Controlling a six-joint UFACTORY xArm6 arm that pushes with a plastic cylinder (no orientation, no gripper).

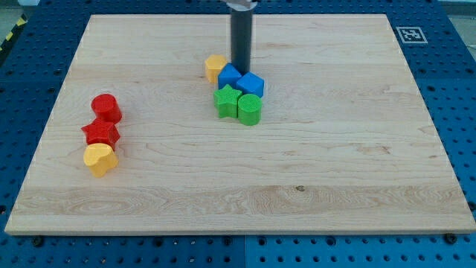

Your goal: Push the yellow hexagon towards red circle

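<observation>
My tip (242,69) is seen at the lower end of a dark upright rod, set down on the wooden tabletop (335,149) a little above the middle of the view. The arm ends in this plain rod, so a claw state, wide or narrow, cannot be told, and nothing is held.

The yellow hexagon (216,67) lies just beside my tip, on the view's left of it. Whether the two are touching cannot be made out. A blue block (230,76) sits directly below and left of my tip, pressed against the hexagon's lower right edge. A second blue block (251,84), a cube by its look, lies just below and right of my tip. Below these two, further from my tip, a green star (226,100) and a green cylinder (249,109) stand side by side, touching each other and the blue blocks above them.

The red circle (106,108) is found well apart from my tip, far to the view's left and somewhat lower. Directly beneath it a red star (100,134) is set, and beneath that a yellow heart (100,158), the three forming a short touching column.
</observation>
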